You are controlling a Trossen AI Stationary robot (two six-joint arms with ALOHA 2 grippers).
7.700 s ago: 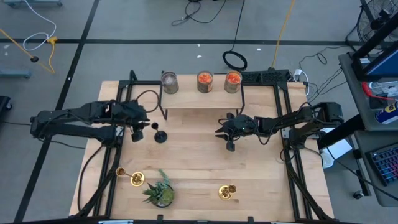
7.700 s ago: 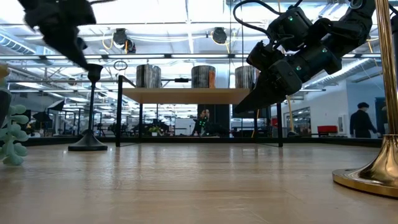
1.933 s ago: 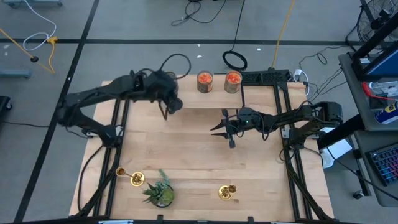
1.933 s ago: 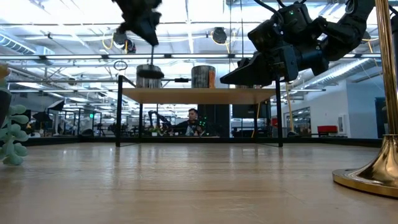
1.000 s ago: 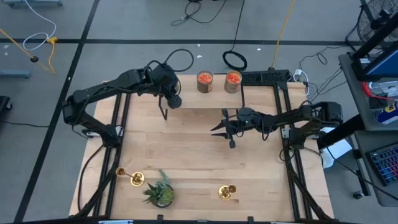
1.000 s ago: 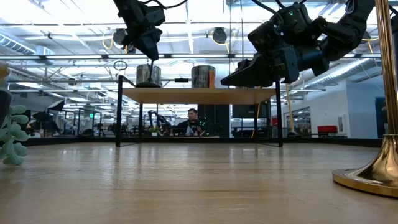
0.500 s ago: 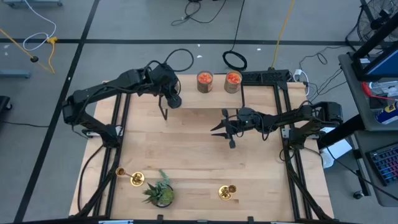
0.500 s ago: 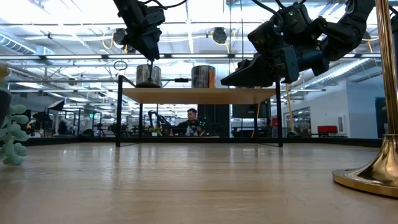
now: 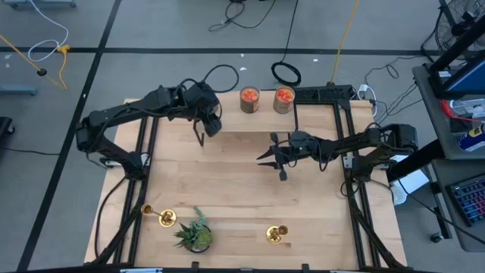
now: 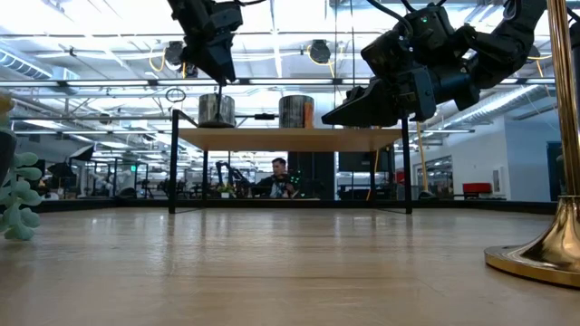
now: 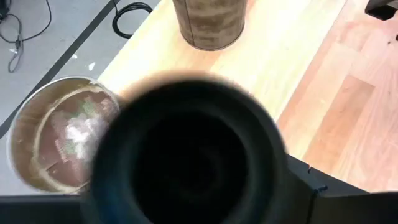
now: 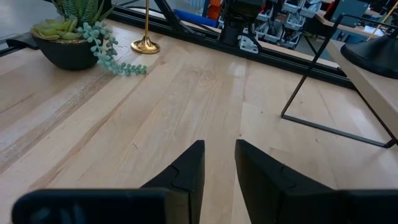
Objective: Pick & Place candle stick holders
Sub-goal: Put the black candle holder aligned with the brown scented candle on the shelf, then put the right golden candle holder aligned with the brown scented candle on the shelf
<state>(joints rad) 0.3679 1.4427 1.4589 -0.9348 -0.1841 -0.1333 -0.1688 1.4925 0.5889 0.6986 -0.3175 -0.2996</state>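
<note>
My left gripper reaches over the left end of the raised wooden shelf at the far side. It points down and is shut on the matt black candle stick holder, whose round top fills the left wrist view and hides the fingers. My right gripper is open and empty, above the table's middle right. One gold holder is at the near left and another at the near middle. The second also shows in the low view. My left gripper holds the black holder by its top cup, coming from above with the fingers pointing down. The holder stands upright below it, with its thin stem in front of the grey jar. Its dark round base is at the shelf top; I cannot tell whether it rests there.
A grey-filled jar stands right beside the black holder, and two orange-filled jars stand farther right on the shelf. A green potted plant sits at the near left. Black frame rails run along both table sides.
My left gripper has risen and moved toward the table's far side, over the shelf, still pointing down with the black holder upright below it. My right gripper has risen a little.
</note>
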